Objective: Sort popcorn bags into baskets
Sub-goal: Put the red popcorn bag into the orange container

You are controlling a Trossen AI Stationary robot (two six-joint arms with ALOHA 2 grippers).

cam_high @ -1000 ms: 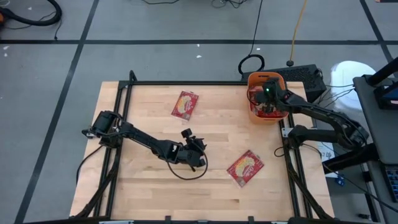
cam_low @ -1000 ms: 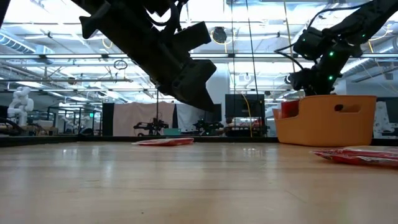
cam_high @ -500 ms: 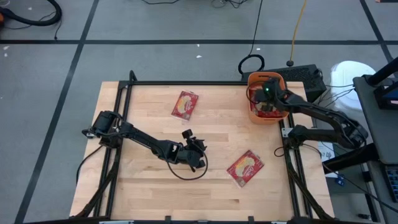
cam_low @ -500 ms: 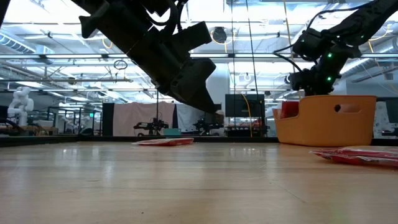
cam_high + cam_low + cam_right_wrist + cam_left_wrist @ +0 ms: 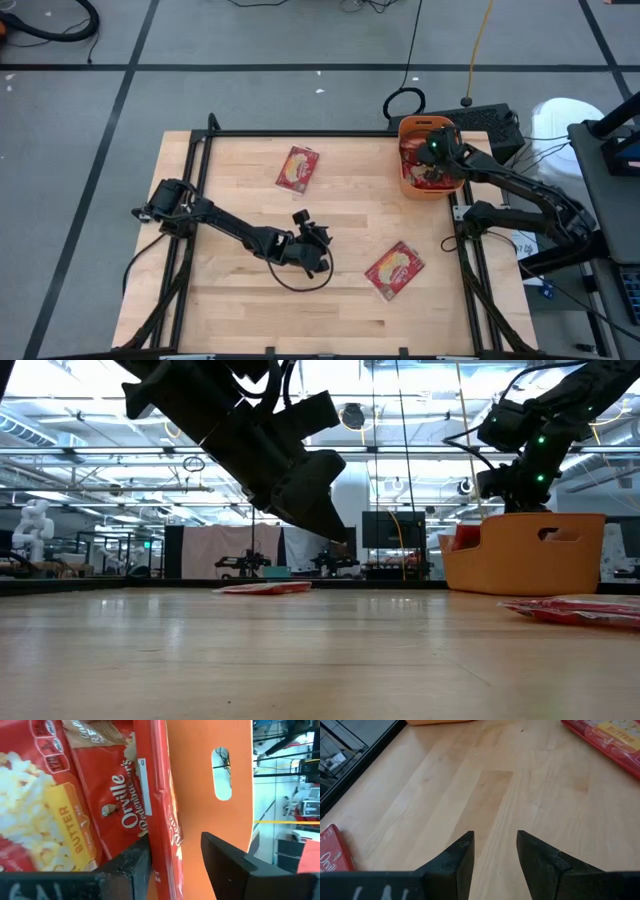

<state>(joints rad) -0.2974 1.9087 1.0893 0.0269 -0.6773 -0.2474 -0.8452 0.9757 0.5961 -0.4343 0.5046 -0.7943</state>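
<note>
The orange basket (image 5: 405,180) stands at the table's far right corner with red popcorn bags (image 5: 60,795) inside. My right gripper (image 5: 436,150) hangs over it, open, fingers pointing down into it. One bag (image 5: 157,785) stands on edge against the basket's wall (image 5: 210,820), its edge between the fingers. Two more bags lie flat on the table, one far of the middle (image 5: 297,168) and one right of the middle, nearer the front (image 5: 394,269). My left gripper (image 5: 318,256) hovers open over the table's middle with nothing between its fingers (image 5: 495,855). My right gripper has the on-edge bag's top edge (image 5: 162,845) close beside one finger (image 5: 127,865). I cannot tell whether that finger touches it. The other finger stands apart, in front of the orange wall.
Black rails run along the table's edges (image 5: 190,200). A dark box and cables (image 5: 490,125) sit just beyond the basket. Bare wood (image 5: 240,300) lies at the near left. In the low view the basket (image 5: 530,555) stands right, behind a flat bag (image 5: 580,610).
My right gripper has risen a little over the basket and shifted slightly toward the table's right edge. More red bag shows in the basket's far end than before.
</note>
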